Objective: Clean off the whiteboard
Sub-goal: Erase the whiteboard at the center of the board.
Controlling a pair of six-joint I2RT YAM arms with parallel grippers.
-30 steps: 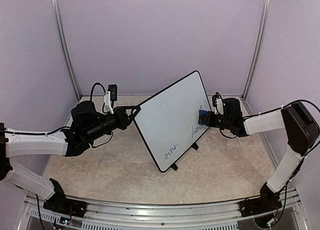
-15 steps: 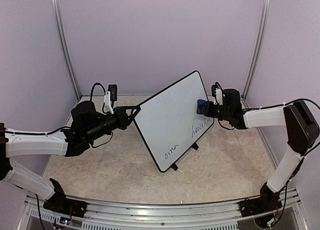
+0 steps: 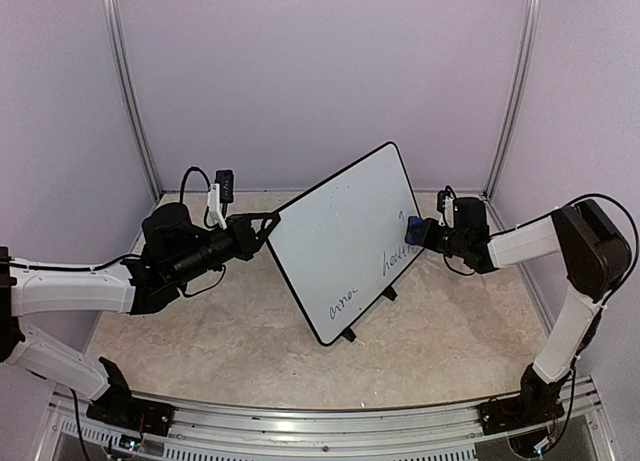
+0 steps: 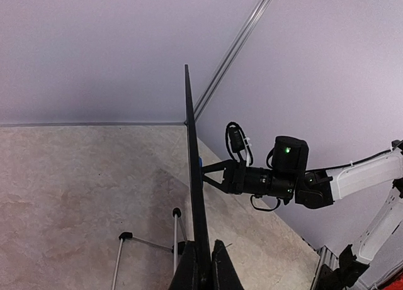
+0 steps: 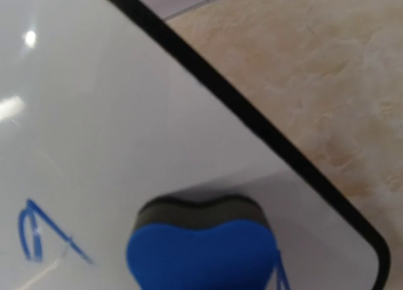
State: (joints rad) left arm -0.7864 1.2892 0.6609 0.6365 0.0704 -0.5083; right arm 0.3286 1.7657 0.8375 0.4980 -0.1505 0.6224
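The whiteboard (image 3: pixel 340 241) stands tilted on its feet, glossy white with a black rim. Dark handwriting (image 3: pixel 342 303) runs along its lower part, with more writing (image 3: pixel 398 259) at the lower right. My left gripper (image 3: pixel 270 221) is shut on the board's left edge. In the left wrist view the board (image 4: pixel 194 195) is edge-on between that gripper's (image 4: pixel 203 247) jaws. My right gripper (image 3: pixel 420 231) is shut on a blue-and-black eraser (image 3: pixel 412 229) pressed against the board near its right edge. In the right wrist view the eraser (image 5: pixel 201 246) sits on the white surface (image 5: pixel 113 114) beside blue strokes (image 5: pixel 34 236).
Black stand feet (image 3: pixel 348 334) rest on the beige tabletop (image 3: pixel 200 341). Thin wire stand legs (image 4: pixel 119 236) reach out behind the board. Lilac walls with metal posts (image 3: pixel 128 81) close in the back and sides. A metal rail (image 3: pixel 300 431) runs along the near edge.
The right gripper carried the eraser up the board's right side, then back down toward the right rim. The left gripper and the board have not moved.
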